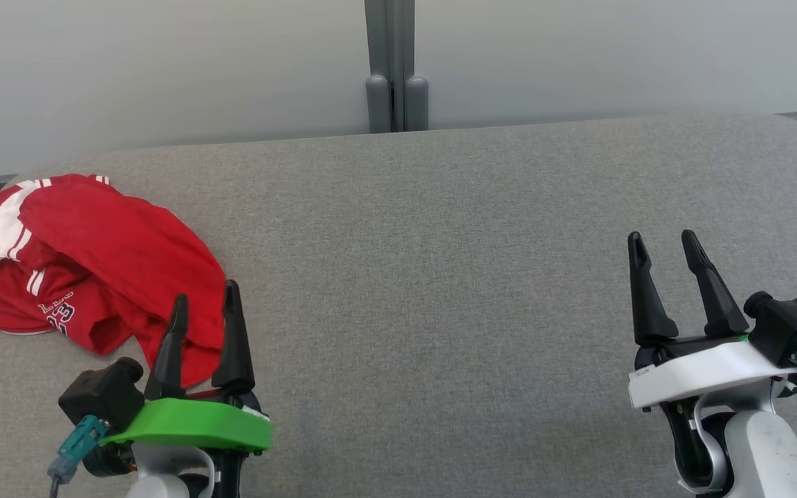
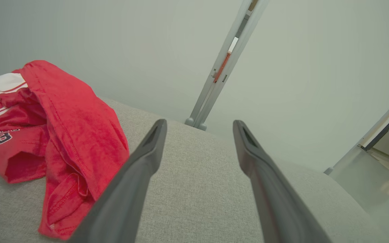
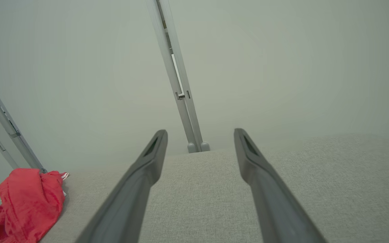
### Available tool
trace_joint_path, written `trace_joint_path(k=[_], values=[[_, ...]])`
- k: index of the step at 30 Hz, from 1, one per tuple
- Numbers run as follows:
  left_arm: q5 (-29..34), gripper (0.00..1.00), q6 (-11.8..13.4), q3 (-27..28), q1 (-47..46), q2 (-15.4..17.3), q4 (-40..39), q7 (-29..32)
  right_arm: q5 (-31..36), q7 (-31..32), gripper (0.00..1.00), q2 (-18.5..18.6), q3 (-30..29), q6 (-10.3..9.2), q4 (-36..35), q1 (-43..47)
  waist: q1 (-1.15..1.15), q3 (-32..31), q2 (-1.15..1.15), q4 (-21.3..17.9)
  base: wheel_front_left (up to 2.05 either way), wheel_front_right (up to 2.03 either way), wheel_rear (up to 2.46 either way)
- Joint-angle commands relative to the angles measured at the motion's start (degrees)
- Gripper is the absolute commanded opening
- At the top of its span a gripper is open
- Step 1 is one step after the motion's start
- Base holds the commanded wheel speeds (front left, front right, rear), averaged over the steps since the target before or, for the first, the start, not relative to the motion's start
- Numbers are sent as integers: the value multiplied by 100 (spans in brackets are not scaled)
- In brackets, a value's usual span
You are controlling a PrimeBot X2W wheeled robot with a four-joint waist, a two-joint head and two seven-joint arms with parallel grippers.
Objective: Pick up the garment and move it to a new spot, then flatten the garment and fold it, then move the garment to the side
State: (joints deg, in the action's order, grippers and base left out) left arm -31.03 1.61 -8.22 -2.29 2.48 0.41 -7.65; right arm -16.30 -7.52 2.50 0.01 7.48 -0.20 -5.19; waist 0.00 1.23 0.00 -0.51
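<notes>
Head view: the red garment (image 1: 94, 256), with white striped trim, lies crumpled on the grey fabric table (image 1: 440, 242), well to the left of the grey post (image 1: 397, 69) and nearer the robot than it. Dark navy print shows on a lower fold; here the letters are too small to read. The left gripper (image 1: 206, 290), on a green wrist plate, points its fingers up toward the post's side of the table, spread apart with nothing between them; their tips overlap the garment's near right edge, and contact cannot be told. The right gripper (image 1: 663, 235), on a white wrist plate, sits far to the right of the post, fingers likewise parted and empty, tilted slightly left.

Left wrist view: the garment (image 2: 73, 121) carries a navy number that looks like "23", with unreadable letters beside it. The left gripper (image 2: 198, 122) is splayed wide, aimed at the base of the post (image 2: 221, 67); its left finger covers the hem.

Right wrist view: the right gripper (image 3: 199, 131) is spread, framing the base of the post (image 3: 177, 84). The garment (image 3: 29, 199) lies far left of it.
</notes>
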Motion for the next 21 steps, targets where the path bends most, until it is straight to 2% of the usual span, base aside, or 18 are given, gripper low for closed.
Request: trace_joint_path(k=[1,9,21], values=[[214,100,69,-68,-13,61,-48,-46,204,-59,100,30,-8,1,-100,-23,0,2,0,-1,0,0,0],[732,100,442,-338,-4,180,125,-169,701,-186,100,33,-105,1,-117,32,0,3,0,2,0,0,0],[1337,100,665,-642,-25,241,128,-330,1440,-342,100,38,-103,1,-172,33,0,28,0,-13,0,0,0]])
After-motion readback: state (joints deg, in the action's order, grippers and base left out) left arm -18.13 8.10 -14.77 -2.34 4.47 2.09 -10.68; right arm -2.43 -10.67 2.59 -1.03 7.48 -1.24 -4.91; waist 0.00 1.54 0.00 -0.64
